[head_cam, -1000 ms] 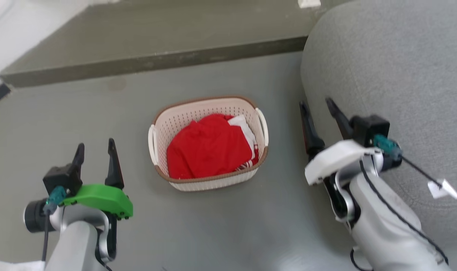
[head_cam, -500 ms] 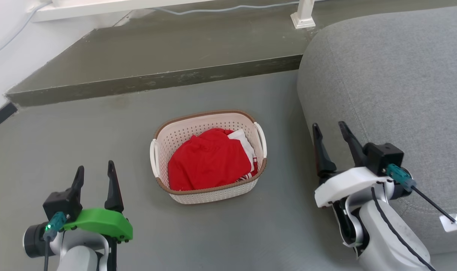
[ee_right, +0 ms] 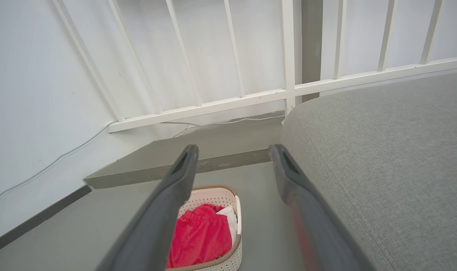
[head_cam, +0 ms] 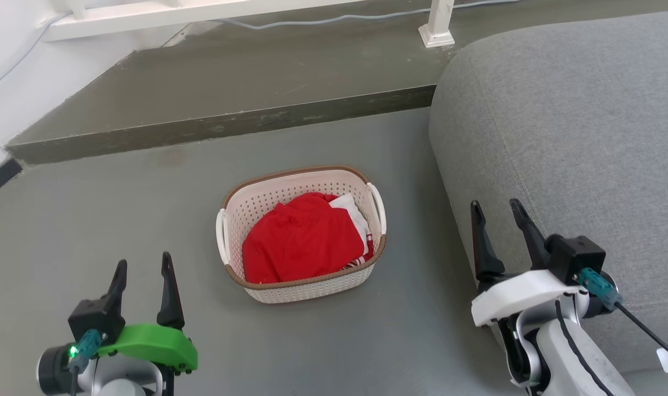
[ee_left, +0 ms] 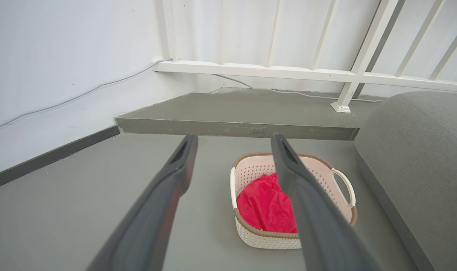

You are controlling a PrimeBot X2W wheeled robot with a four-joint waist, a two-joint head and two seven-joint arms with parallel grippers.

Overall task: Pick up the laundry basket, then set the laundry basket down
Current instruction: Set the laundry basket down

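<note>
Both grippers are held well above the grey floor (head_cam: 119,209), 1 on each side of the laundry basket (head_cam: 312,290), and neither touches it. The left gripper (head_cam: 144,261) is well apart from the basket on its left, fingers spread and holding nothing. The right gripper (head_cam: 495,204) is likewise parted and empty, hovering just beside the rounded edge of the grey sofa (head_cam: 559,137). The basket stands upright on the floor between them, nearer the sofa than the wall, with its 2 white handles at the sides. A crumpled red garment (head_cam: 301,242) fills most of it, and tucked against the right end is what looks like a white piece with red stripes (head_cam: 351,212), though the folds make it hard to be sure. Beyond the basket a raised step (head_cam: 229,82) runs across, and a white railing (ee_left: 273,69) stands on it.
</note>
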